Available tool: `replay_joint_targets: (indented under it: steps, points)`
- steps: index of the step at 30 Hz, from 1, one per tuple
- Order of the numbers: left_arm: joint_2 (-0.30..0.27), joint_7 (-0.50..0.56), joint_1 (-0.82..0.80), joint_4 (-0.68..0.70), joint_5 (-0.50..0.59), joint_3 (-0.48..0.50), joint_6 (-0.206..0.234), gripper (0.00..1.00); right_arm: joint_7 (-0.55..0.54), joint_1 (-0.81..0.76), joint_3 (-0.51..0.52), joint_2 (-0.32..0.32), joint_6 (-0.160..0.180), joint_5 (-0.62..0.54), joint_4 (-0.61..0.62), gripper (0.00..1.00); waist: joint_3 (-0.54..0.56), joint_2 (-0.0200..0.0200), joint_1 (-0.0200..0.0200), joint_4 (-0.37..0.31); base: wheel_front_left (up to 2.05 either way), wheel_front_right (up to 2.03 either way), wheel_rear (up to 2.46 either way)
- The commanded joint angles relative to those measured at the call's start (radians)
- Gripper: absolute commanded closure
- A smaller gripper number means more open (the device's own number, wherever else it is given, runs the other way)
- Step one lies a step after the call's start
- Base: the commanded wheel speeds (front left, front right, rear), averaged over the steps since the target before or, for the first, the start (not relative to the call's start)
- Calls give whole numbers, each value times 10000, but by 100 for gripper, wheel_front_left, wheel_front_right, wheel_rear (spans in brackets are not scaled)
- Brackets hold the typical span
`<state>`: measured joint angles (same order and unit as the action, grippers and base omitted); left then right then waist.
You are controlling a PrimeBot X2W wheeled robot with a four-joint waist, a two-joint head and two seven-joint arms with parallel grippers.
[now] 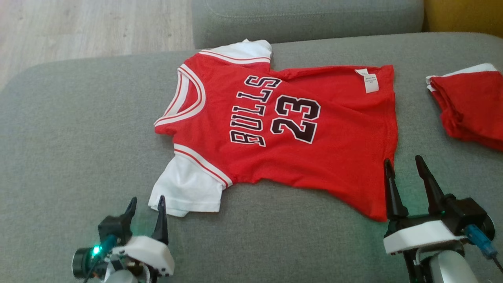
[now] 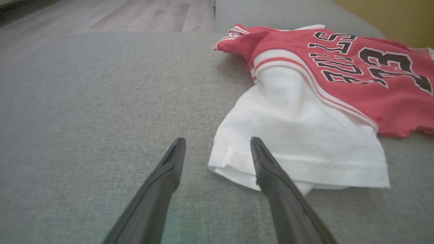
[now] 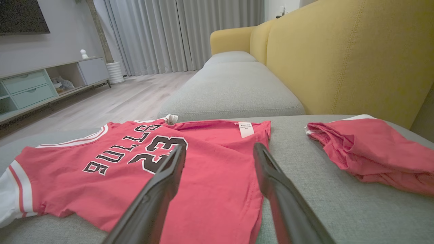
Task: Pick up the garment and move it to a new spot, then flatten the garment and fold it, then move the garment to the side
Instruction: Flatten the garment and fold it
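The garment [image 1: 306, 157] is a red jersey with white sleeves and "BULLS 23" in black, spread flat on the grey sofa cushion [image 1: 78, 129], neck toward the left. My left gripper [image 1: 146, 203] is open just short of the near white sleeve [image 2: 298, 135], whose hem corner lies by its right finger [image 2: 271, 169]. Open too, my right gripper [image 1: 404, 163] hovers at the jersey's near bottom corner, with the red hem [image 3: 217, 189] between and under its fingers. Neither holds anything.
A second red garment [image 1: 471, 106], bunched and folded, lies on the cushion at the far right [image 3: 373, 152]. A yellow sofa back [image 3: 339, 61] rises behind it. Another grey cushion [image 1: 306, 19] lies beyond, and wooden floor [image 1: 90, 27] at the far left.
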<state>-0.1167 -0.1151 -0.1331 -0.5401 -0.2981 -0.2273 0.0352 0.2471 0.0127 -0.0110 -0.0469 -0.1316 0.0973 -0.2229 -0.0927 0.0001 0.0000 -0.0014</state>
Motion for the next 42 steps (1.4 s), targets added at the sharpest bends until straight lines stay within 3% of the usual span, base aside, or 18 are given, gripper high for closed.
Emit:
replay_joint_targets:
  steps: [1, 6, 16, 17, 18, 21, 25, 32, 42]
  points:
    - [-205, -12, -553, 193, 11, 267, 34, 0, 106, 478, -260, -34, 9, 81, 315, 0, -48, -1, 0, -34, 0, 0, 0]
    - [-287, 230, -910, -305, -58, 299, 87, 0, 108, 558, -251, -34, 9, 72, 297, 0, -212, -1, 0, -161, 0, 0, 0]
    - [-204, 1800, -1159, -1310, -490, 313, 232, 0, 117, 703, -160, -34, 9, 119, 279, 0, -340, -1, 0, -354, 0, 0, 0]
    - [-210, 1903, -1161, -1332, -517, 298, 217, 78, 119, 707, -152, -34, 9, 127, 275, 0, -340, -1, 0, -356, 0, 0, 0]
    - [-210, 1941, -1167, -1313, -552, 293, 186, 100, 120, 707, -143, -34, 9, 132, 273, 0, -340, -1, 0, -351, 0, 0, 0]
    - [-200, 1817, -1209, -1080, -638, 308, 117, 100, 124, 673, -112, -34, 9, 146, 258, 0, -326, -1, 0, -308, 0, 0, 0]
    - [-239, 841, -1359, -332, -627, 432, 115, 100, 26, 590, -95, -34, 9, 153, 152, 0, -275, -1, 0, -200, 0, 0, 0]
    - [-163, -1274, -1492, 1809, -591, 806, 21, 100, -1574, 154, 35, -34, 9, -53, -858, 0, -64, -1, 0, -9, 0, 0, 0]
    - [9, -1461, -1019, 3522, -190, 894, -140, 100, -2746, 97, -187, -34, 9, 604, -1728, 0, -23, -1, 0, 132, 0, 0, 0]
